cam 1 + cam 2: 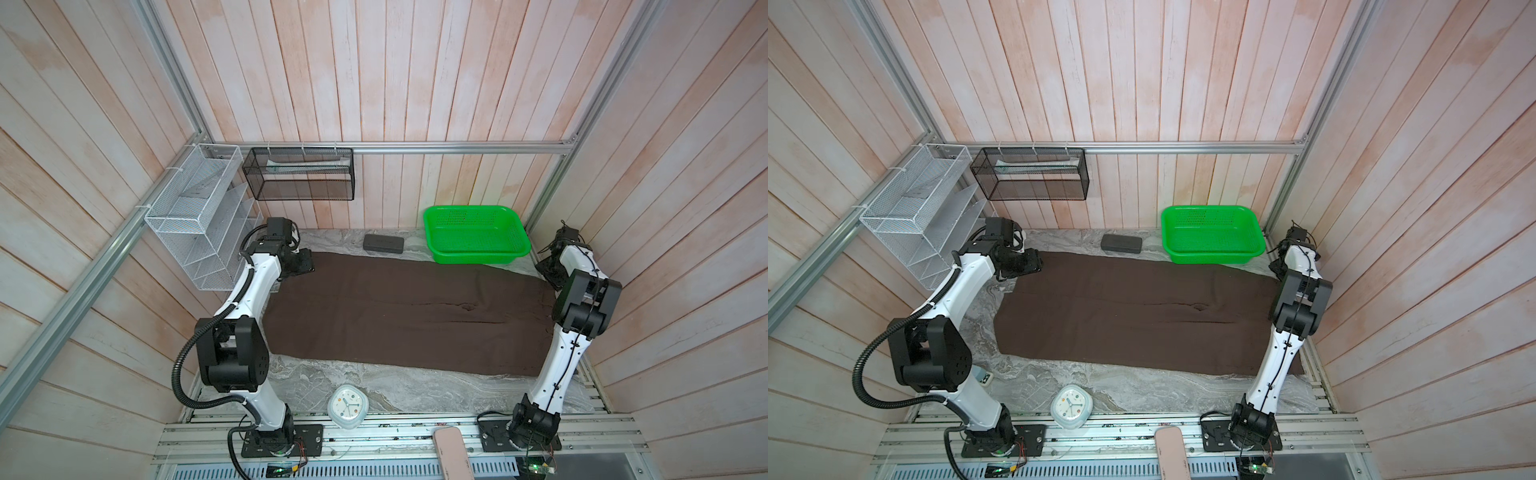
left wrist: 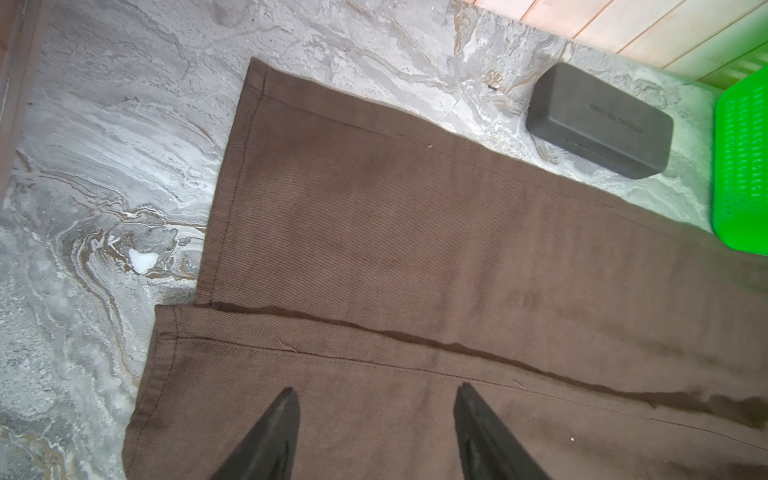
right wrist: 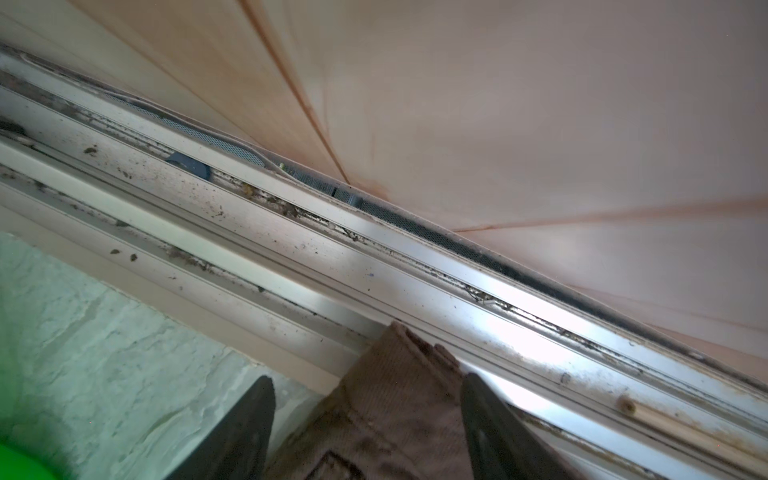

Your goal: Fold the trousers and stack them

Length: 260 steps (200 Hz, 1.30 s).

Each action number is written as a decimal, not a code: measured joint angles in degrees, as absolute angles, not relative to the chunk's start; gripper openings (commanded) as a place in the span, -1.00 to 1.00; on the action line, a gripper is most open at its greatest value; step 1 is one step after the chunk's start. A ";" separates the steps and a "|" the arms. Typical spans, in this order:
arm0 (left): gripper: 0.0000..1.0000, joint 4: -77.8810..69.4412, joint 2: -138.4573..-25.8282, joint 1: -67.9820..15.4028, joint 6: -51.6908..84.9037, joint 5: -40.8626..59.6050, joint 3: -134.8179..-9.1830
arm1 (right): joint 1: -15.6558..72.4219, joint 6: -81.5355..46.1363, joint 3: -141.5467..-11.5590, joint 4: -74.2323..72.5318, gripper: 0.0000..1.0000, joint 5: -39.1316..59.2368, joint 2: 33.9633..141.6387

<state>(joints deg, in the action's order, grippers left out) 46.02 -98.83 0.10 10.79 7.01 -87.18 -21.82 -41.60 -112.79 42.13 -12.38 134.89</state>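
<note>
Left gripper point(image 2: 376, 419) up close: its black tapered fingers point(image 2: 270, 436) are spread apart over the trousers point(image 2: 415, 228). That's soft brown twill lying flat, with both stitched leg hems just past the tips on the grey marbled table point(image 2: 104, 166). Further beyond the tips sit a matte dark grey case point(image 2: 598, 120) with rounded corners and a perforated green basket point(image 2: 744, 166). The right gripper point(image 3: 365, 415) fingers are apart too, with a rumpled corner of the cloth between them and a grooved aluminium rail point(image 3: 291, 232) just ahead.

Dark grey case point(image 2: 598, 120): one line of small lettering is running along its lid, too blurred to read.
Clock point(image 1: 348, 405): its dial is showing hands and coloured marks, nothing legible.
Readable text: none.
</note>
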 measured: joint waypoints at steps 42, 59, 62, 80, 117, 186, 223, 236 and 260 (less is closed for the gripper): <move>0.25 46.72 -99.55 0.10 10.79 6.98 -87.85 | -21.80 -41.12 -113.12 42.04 0.42 -11.42 135.57; 0.24 46.74 -99.55 0.10 10.79 6.98 -87.85 | -21.82 -40.58 -113.12 41.63 0.40 -9.98 136.05; 0.24 46.74 -99.55 0.10 10.79 6.98 -87.85 | -21.82 -40.49 -113.12 41.58 0.39 -9.76 136.11; 0.24 46.74 -99.55 0.10 10.79 6.98 -87.85 | -21.87 -40.25 -113.12 41.10 0.36 -8.21 136.62; 0.24 46.74 -99.57 0.10 10.79 6.98 -87.85 | -22.02 -39.86 -112.01 39.29 0.15 -6.02 136.59; 0.24 47.13 -99.57 0.10 10.76 6.15 -88.16 | -22.06 -39.18 -107.53 35.97 -0.79 -4.82 133.73; 0.25 47.18 -99.57 0.23 11.00 5.52 -89.69 | -21.93 -39.11 -106.30 36.47 -1.00 -4.78 131.00; 0.24 47.09 -99.61 0.43 11.22 5.50 -90.56 | -21.71 -38.98 -106.19 37.08 -1.00 -4.78 129.40; 0.25 46.37 -99.68 1.21 12.51 5.52 -91.31 | -20.88 -38.63 -105.12 37.34 -1.00 -4.82 125.29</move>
<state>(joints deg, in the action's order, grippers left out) 46.37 -99.68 1.21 12.51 5.52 -91.31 -20.88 -38.63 -105.12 37.34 -4.82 125.29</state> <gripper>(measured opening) 0.623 0.061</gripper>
